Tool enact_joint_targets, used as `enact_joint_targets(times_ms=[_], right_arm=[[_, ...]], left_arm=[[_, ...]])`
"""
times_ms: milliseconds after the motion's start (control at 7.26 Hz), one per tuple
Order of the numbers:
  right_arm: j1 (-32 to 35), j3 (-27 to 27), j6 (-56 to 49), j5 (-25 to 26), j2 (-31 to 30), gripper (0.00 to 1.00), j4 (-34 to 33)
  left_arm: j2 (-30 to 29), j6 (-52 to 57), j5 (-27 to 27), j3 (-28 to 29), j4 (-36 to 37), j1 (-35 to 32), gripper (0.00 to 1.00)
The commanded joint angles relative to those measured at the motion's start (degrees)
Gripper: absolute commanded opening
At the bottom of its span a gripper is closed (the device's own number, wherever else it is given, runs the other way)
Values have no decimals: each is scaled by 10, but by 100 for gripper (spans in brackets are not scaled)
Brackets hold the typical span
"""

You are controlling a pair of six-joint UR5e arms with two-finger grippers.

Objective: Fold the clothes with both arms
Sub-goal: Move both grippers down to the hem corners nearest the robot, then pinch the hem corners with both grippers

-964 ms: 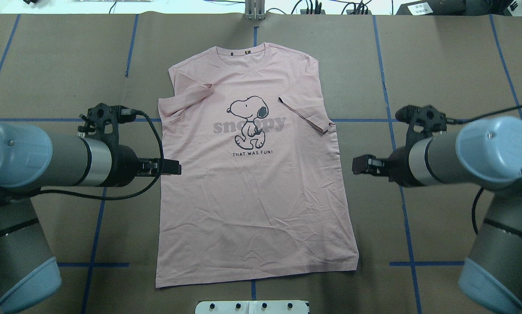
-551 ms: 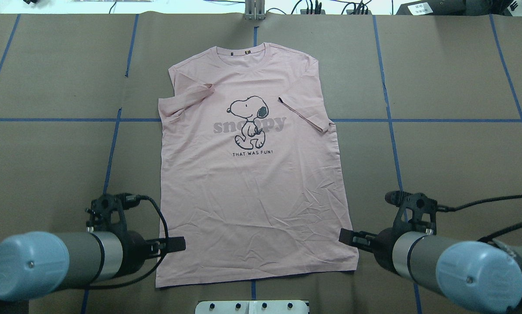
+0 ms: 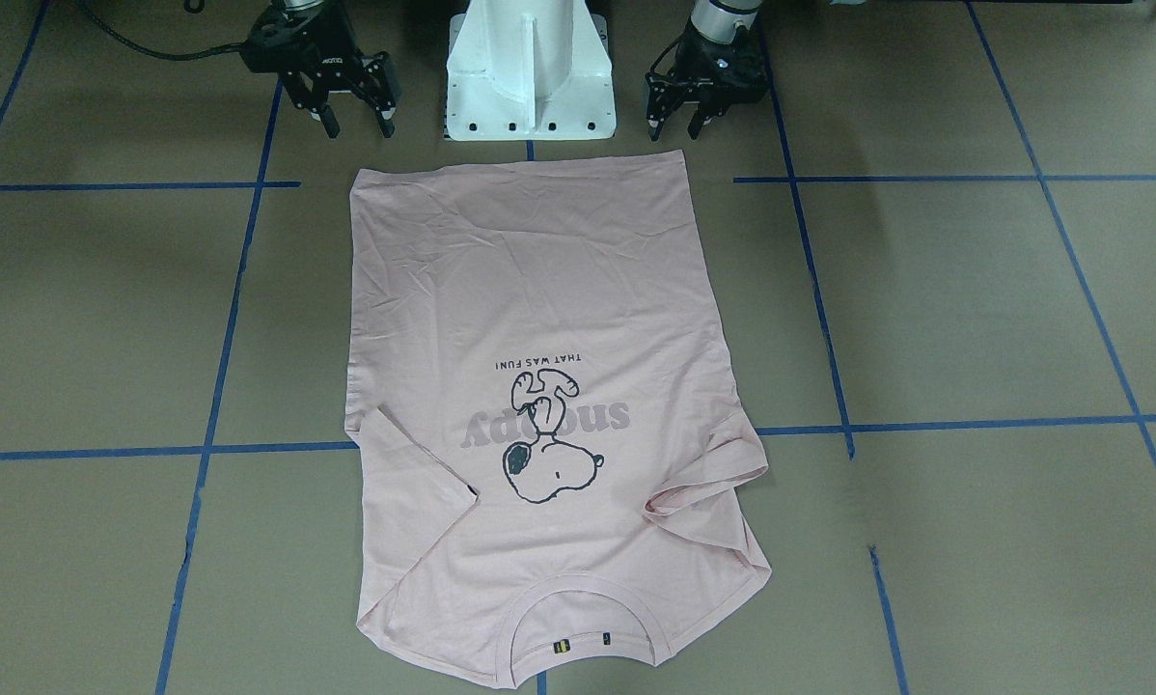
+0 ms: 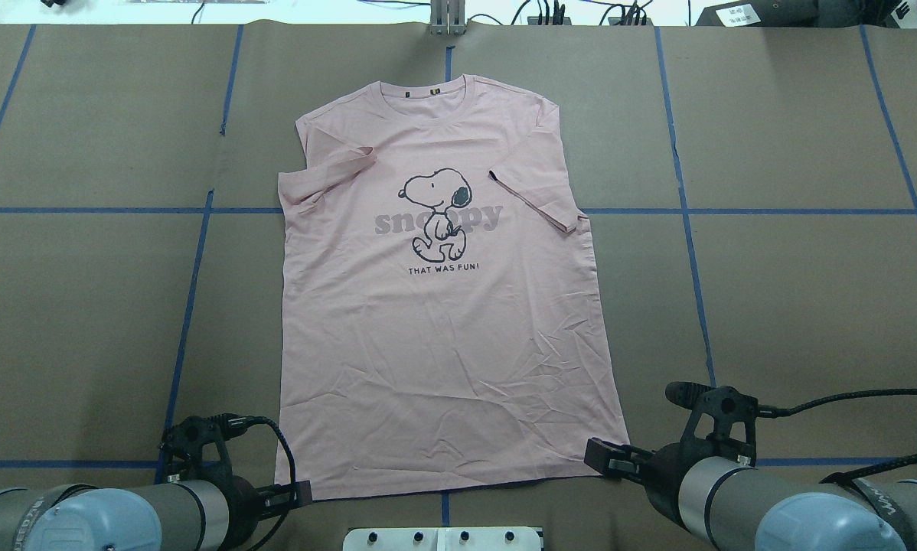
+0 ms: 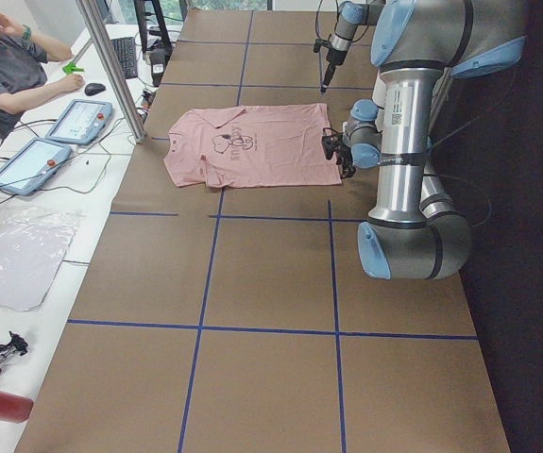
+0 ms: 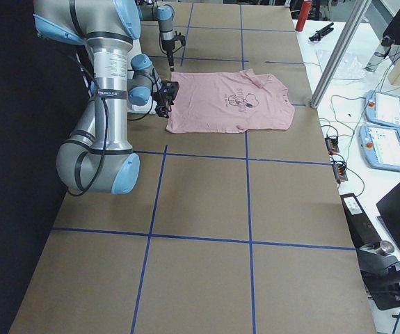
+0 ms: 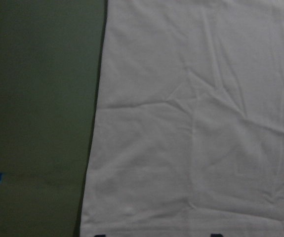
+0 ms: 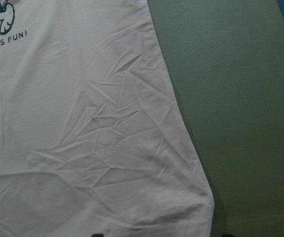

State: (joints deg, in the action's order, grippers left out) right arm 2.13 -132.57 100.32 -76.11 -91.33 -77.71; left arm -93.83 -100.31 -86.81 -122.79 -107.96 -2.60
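The light pink T-shirt (image 4: 443, 344) lies flat and face up, Snoopy print showing, both sleeves folded inward and the collar (image 3: 583, 591) far from the robot. My left gripper (image 4: 301, 490) is open at the hem's left corner, its fingers spread in the front-facing view (image 3: 674, 124). At the hem's right corner my right gripper (image 4: 592, 451) is also open (image 3: 356, 122). Neither holds any cloth. The left wrist view looks down on the shirt's (image 7: 196, 123) side edge, and the right wrist view on its (image 8: 82, 123) wrinkled corner.
The white pedestal base (image 3: 530, 68) stands just behind the hem, between the two grippers. Blue tape lines (image 4: 190, 291) cross the brown table cover. In the left side view a person (image 5: 7, 66) sits by tablets beyond the table's far edge.
Both arms have drawn back toward the robot along the shirt's sides, from mid-length to the hem corners. The shirt has not moved.
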Motion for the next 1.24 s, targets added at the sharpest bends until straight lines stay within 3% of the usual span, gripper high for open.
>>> enact_joint_targets(times_ms=[0,413,1102], right_arm=[[-1,-1,0,1,2,84,0],[-1,-1,1,2,2,85,0],[-1,-1,0,1,3,85,-1]], left_arm=[[-8,-1,-1,21,5,3,67],[-11,-1,0,25,5,-6,49],[-12,0,0,36,5,-14,45]])
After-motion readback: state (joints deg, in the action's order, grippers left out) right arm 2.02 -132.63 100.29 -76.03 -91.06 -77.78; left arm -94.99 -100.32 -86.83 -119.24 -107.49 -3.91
